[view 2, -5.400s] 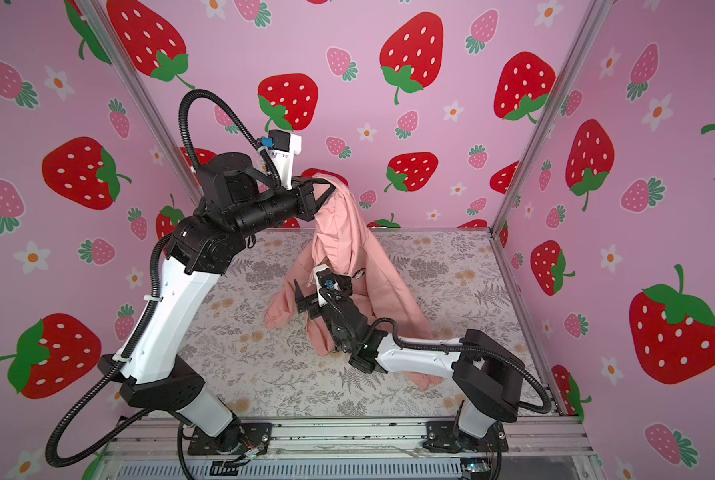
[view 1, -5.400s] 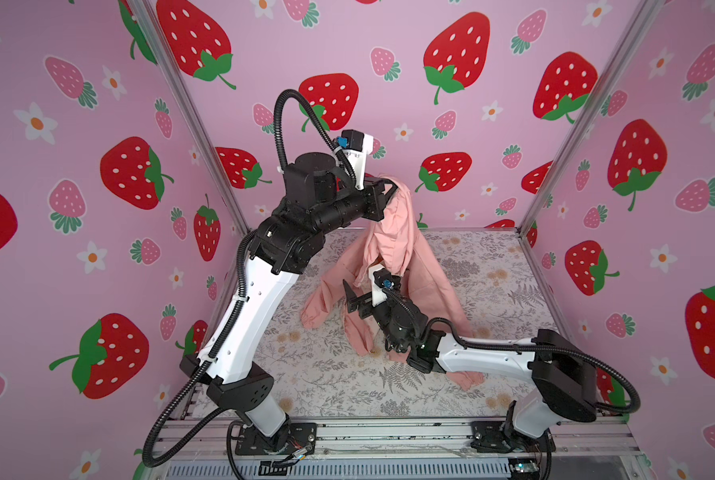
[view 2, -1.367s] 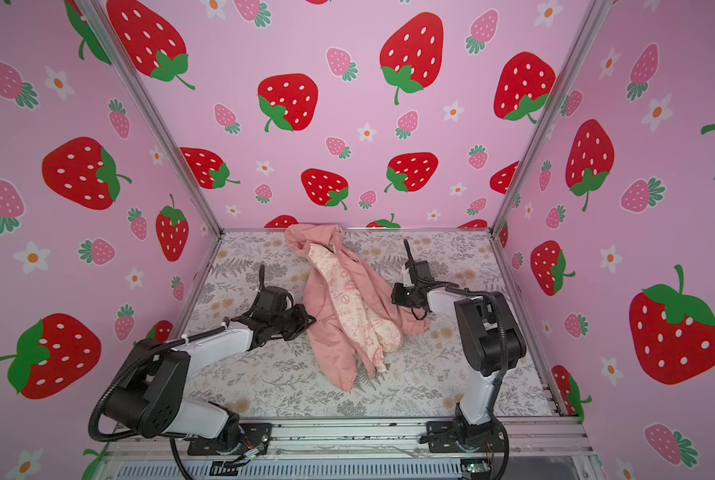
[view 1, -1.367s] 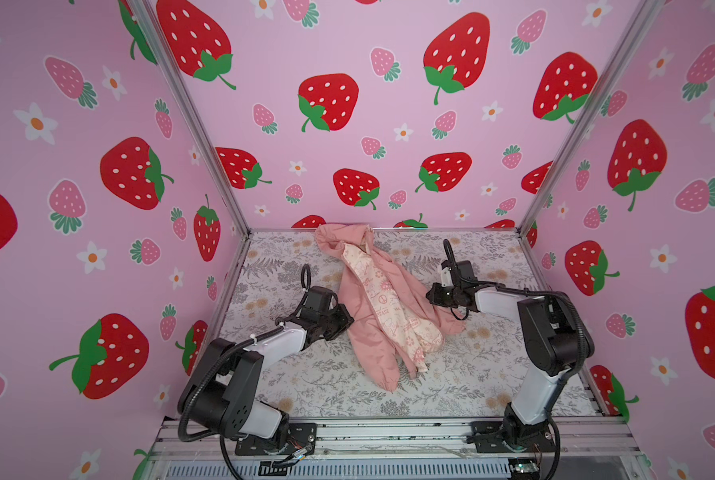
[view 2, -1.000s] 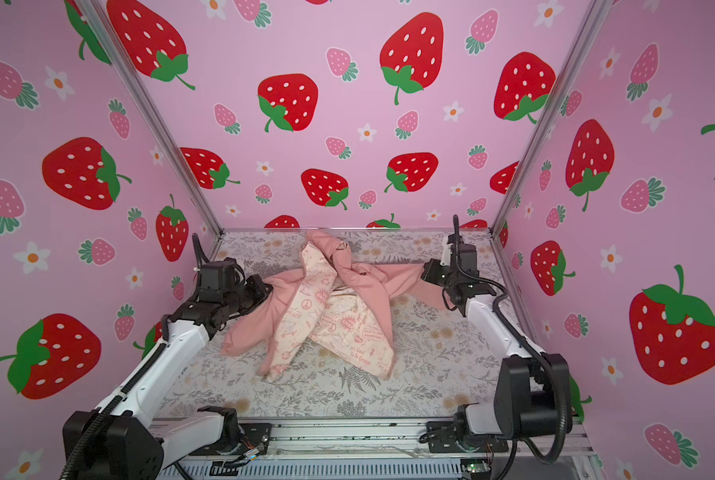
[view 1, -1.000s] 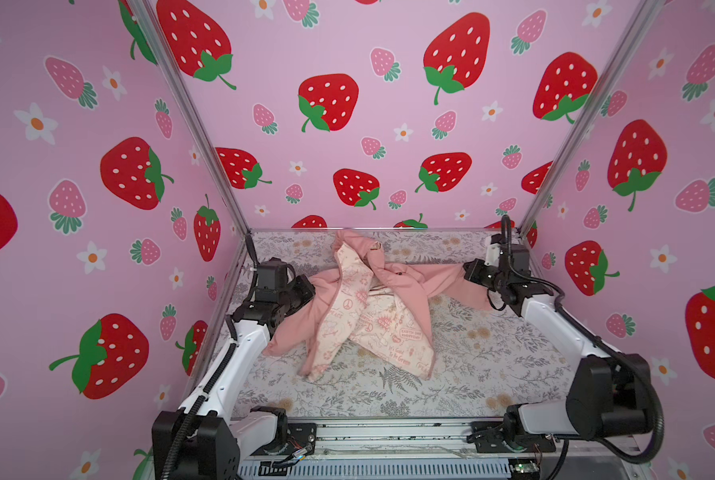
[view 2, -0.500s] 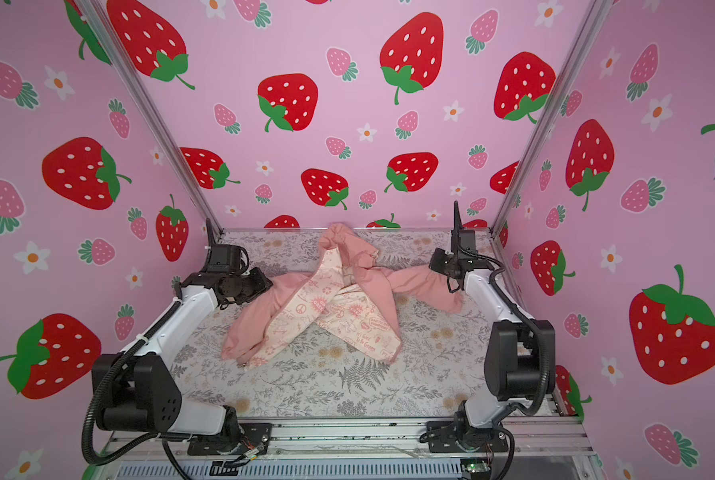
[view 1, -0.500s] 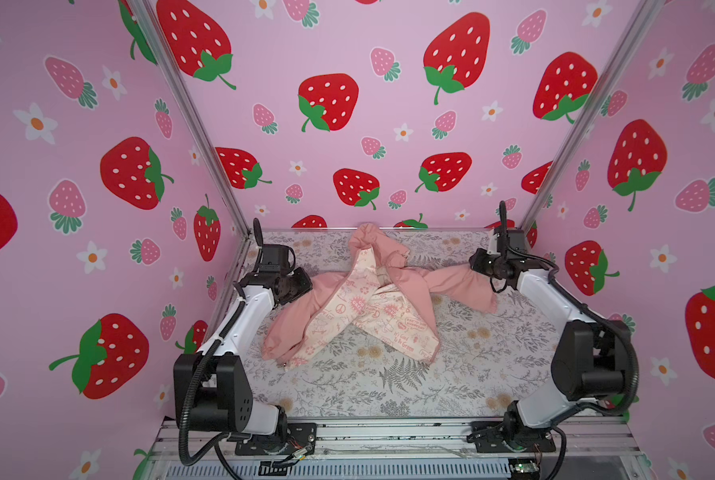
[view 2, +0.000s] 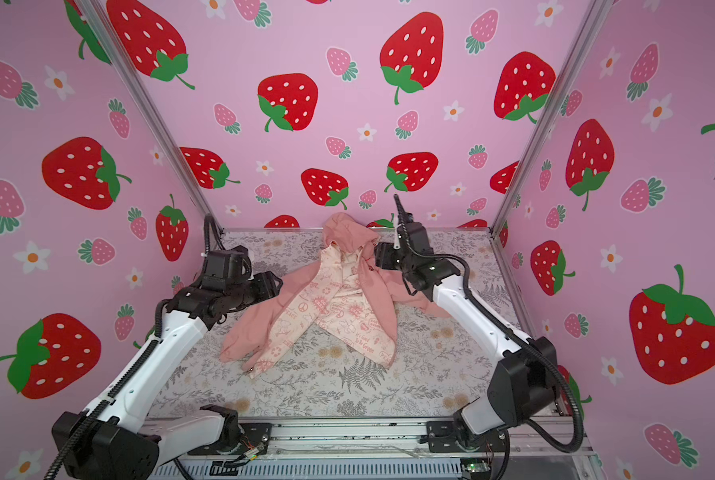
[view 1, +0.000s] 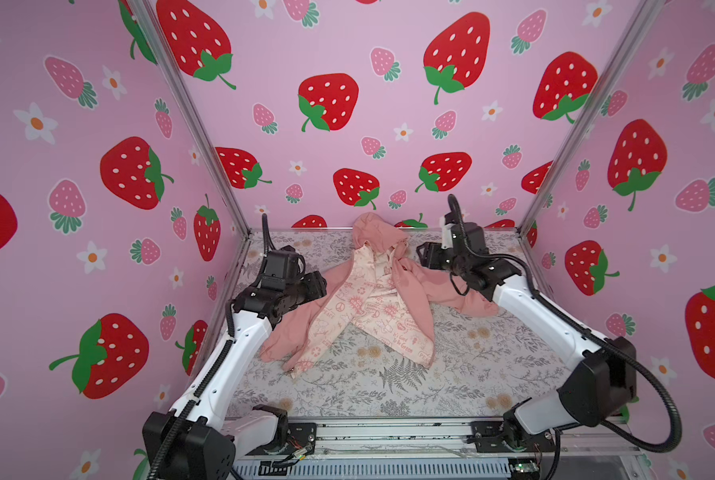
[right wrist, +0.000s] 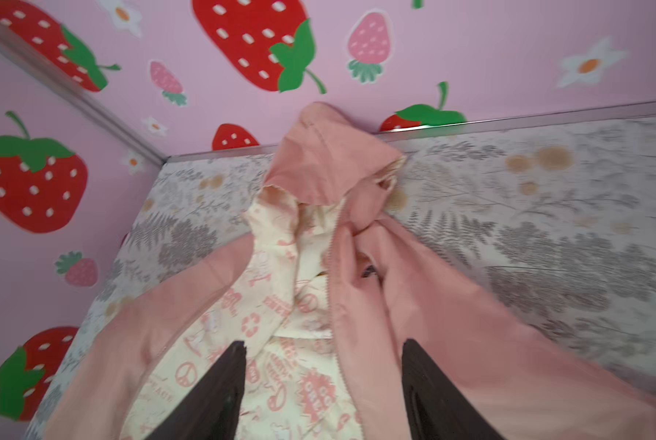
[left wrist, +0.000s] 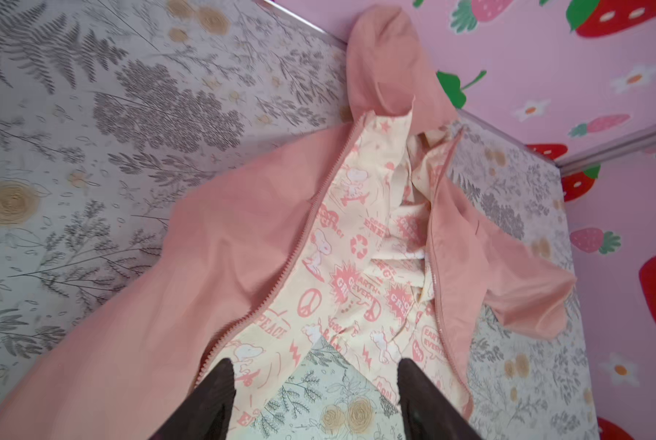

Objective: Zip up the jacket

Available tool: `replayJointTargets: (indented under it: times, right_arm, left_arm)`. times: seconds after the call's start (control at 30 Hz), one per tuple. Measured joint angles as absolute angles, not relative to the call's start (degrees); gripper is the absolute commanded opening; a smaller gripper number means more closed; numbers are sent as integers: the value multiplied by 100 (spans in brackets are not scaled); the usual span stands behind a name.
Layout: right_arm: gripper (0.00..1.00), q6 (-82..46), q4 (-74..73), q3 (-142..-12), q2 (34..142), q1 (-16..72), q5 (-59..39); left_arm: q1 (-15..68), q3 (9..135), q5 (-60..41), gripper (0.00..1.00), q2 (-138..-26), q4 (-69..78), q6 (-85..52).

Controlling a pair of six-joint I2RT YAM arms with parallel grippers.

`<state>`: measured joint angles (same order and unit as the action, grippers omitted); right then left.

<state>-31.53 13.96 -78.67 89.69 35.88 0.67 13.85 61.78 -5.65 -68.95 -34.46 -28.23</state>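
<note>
The salmon-pink jacket (view 1: 414,291) (view 2: 378,299) lies unzipped on the floral table, cream printed lining up. Its hood (view 1: 374,232) rests against the back wall and its sleeves spread left and right. The two zipper edges (left wrist: 280,263) (right wrist: 334,266) run apart down the front. My left gripper (view 1: 320,286) (view 2: 277,284) (left wrist: 315,375) hovers open over the left sleeve and front panel, holding nothing. Above the right shoulder my right gripper (view 1: 422,253) (view 2: 378,255) (right wrist: 322,350) is open too, with only fabric below its fingers.
The table (view 1: 389,395) is boxed in by strawberry-print walls on three sides, close behind the hood. A metal rail (view 1: 389,436) with both arm bases runs along the front edge. Bare floral cloth lies in front of the jacket's hem.
Both grippers have opened and let go of the sleeves. Each has since moved inward toward the jacket's body. The jacket now lies spread flat.
</note>
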Motion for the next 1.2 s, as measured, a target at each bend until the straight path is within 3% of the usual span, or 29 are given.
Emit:
replayJointTargets:
  times: [0.17, 0.37, 0.67, 0.93, 1.03, 1.1, 1.2]
  right_arm:
    - [69, -3367, 1256, -8711, 10532, 4228, -106]
    - [65, -3675, 1321, -9756, 12020, 4383, -534]
    - [65, -3957, 1444, -10881, 12934, 4268, -705]
    - [61, -4080, 1466, -11583, 13666, 3883, -867]
    - [46, -4117, 1428, -11841, 14007, 3752, -1033]
    - [43, -4128, 1365, -11902, 14175, 3669, -1194]
    - [45, -4145, 1299, -11900, 14296, 3570, -1450]
  left_arm:
    - [1695, 5561, -401, 70, -7627, -3363, -2825]
    - [1752, 5621, -93, 70, -8211, -3190, -2635]
    - [1752, 5872, 167, 68, -8930, -2939, -2250]
    - [1828, 6156, -30, 33, -9268, -2871, -1984]
    - [1988, 6184, -290, 21, -9264, -2869, -1911]
    - [2099, 6204, -532, 17, -9260, -2869, -1896]
    - [2228, 6208, -1028, 14, -9260, -2842, -1876]
